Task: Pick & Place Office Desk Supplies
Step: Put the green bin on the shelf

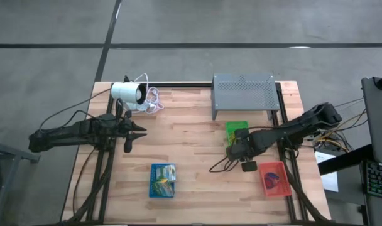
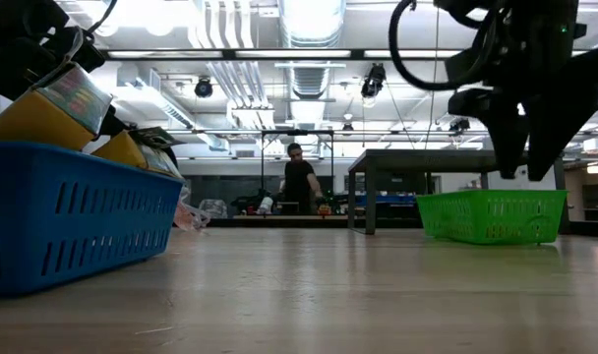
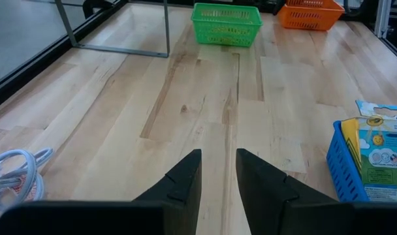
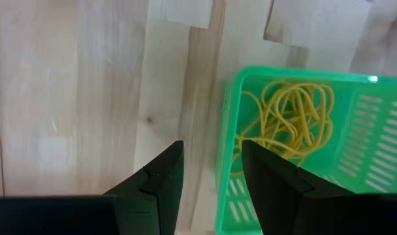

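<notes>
Over the near edge of the small green slotted plastic tray (image 4: pixel 303 150), the right gripper (image 4: pixel 211 176) hangs pointing down, its two dark fingers parted with nothing between them; one finger stands over the bare wood, the other over the tray's rim. Inside the green tray lies a loose tangle of thin tan-yellow rubber bands (image 4: pixel 286 124). From above, the right gripper (image 1: pixel 236 149) sits at the near end of that tray (image 1: pixel 236 126), just in front of the grey perforated metal stand (image 1: pixel 244 93).

Toward the front of the pale wooden table (image 1: pixel 191 157), the blue slotted tray (image 1: pixel 162 181) holds green-and-white flat packets (image 1: pixel 164 173). The red tray (image 1: pixel 274 179) near the right edge holds a few small dark items, probably the loops, though they are too small to be sure.

At the left side, the left gripper (image 3: pixel 218 176) waits above bare wood, fingers slightly apart and empty, beside the white cylinder with its coiled cable (image 1: pixel 130 94).
</notes>
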